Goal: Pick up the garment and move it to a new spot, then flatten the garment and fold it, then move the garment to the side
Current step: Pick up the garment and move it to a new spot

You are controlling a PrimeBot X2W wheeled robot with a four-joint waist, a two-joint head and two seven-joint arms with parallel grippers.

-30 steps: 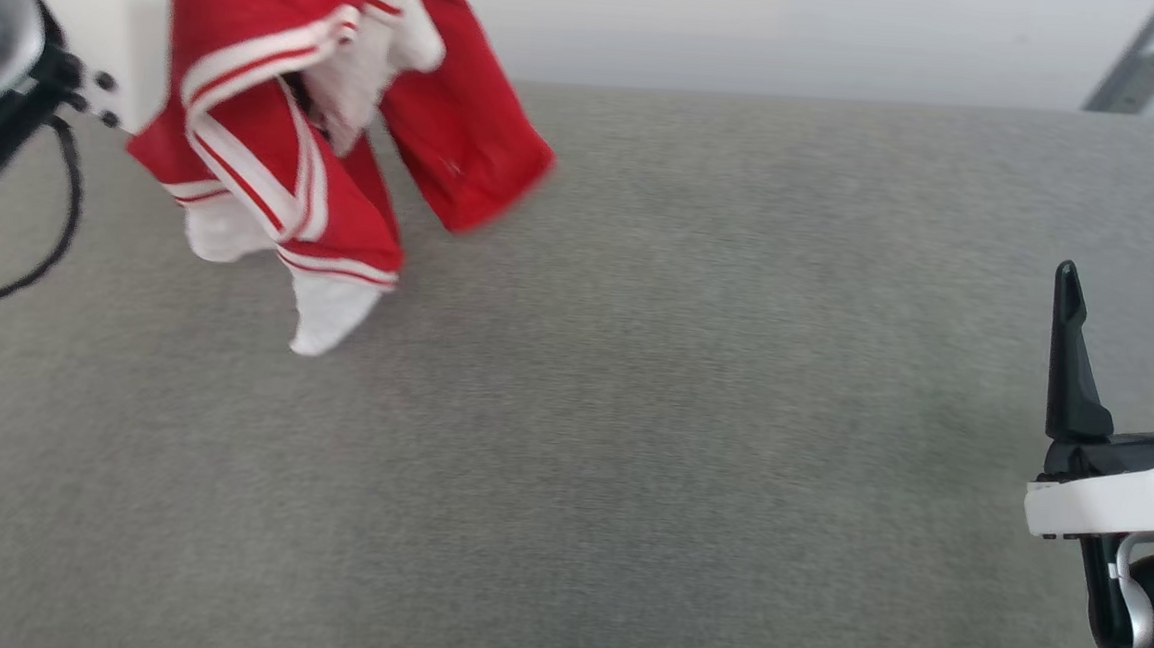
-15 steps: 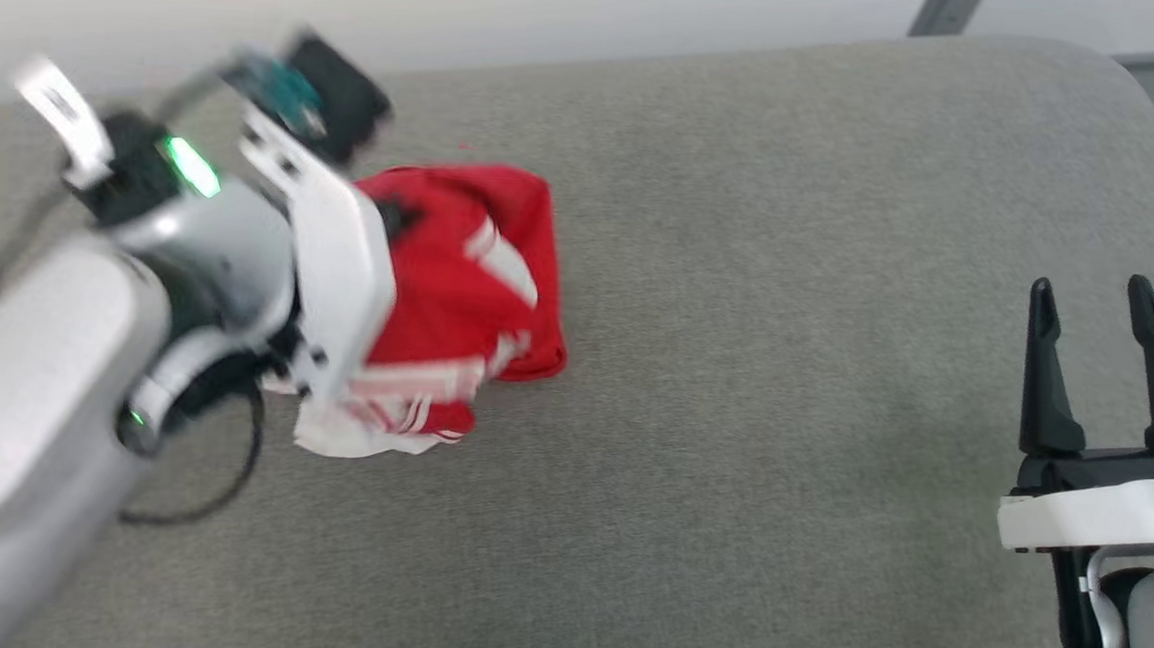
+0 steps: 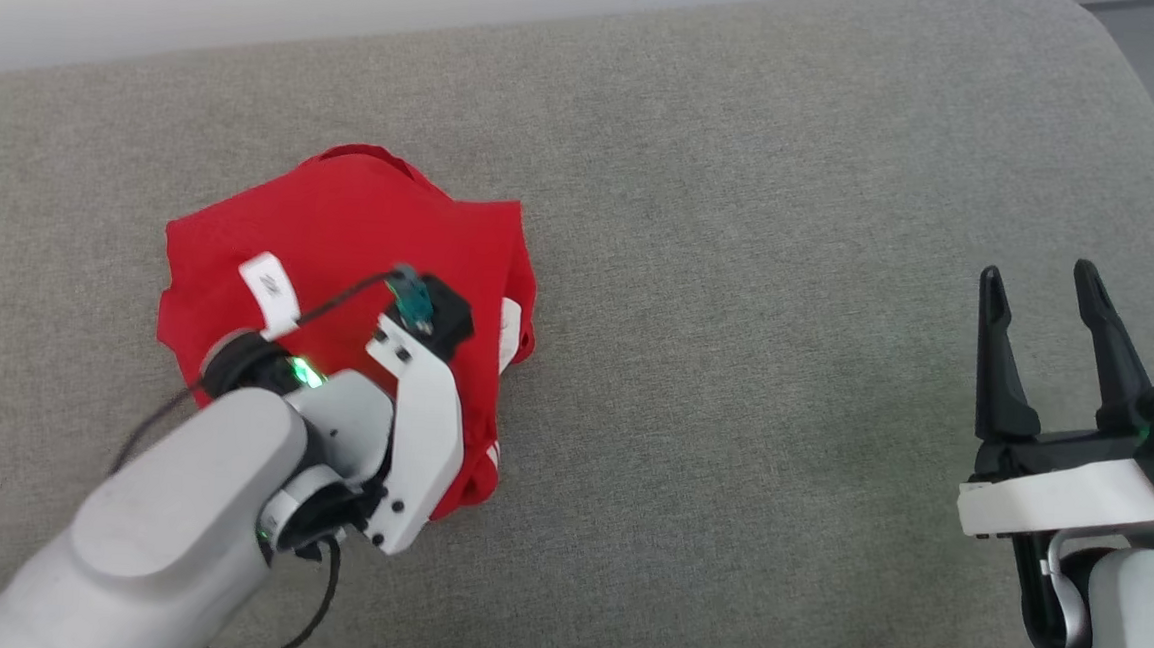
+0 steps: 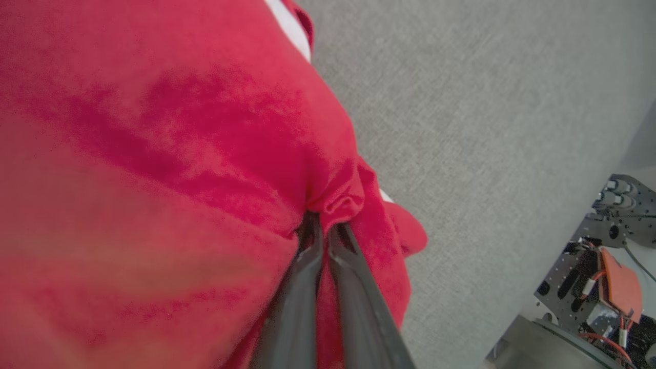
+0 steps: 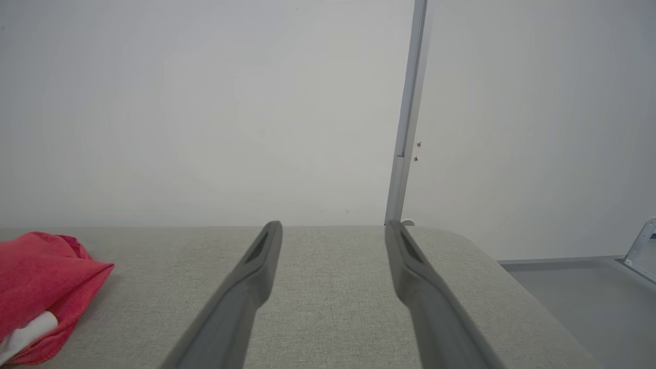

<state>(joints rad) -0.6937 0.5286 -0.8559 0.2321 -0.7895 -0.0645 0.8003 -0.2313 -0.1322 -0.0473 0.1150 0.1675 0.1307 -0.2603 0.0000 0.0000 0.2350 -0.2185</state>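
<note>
- Cloth came down: a second earlier you had the garment (image 3: 343, 220) dangling in the air off your left gripper (image 4: 321, 231). Now it lay as a rumpled heap on the grey upholstered surface (image 3: 753, 395), left of the middle in the head view. The head camera had tilted too, so part of that shift belonged to the view.
- Your left gripper's fingers were pressed nearly together, with a pucker of red fabric pinched at their tips, so the hold had not been let go.
- Your right gripper (image 3: 1037, 274) stood with its fingers spread and nothing between them, well apart from the garment, at the right side of the surface.
- For the task, I judged the move to a new spot as good as done. Letting go and spreading the heap flat remained before any fold.
- Garment fabric read as a soft, matte, slightly fleecy knit in bright red, bunched into a domed mound of rounded folds. A white band (image 3: 509, 322) peeked out at its right edge.
- Surface was a tight grey weave, padded, with a rounded far corner, and it probably had enough grip to drag on the cloth during smoothing.
</note>
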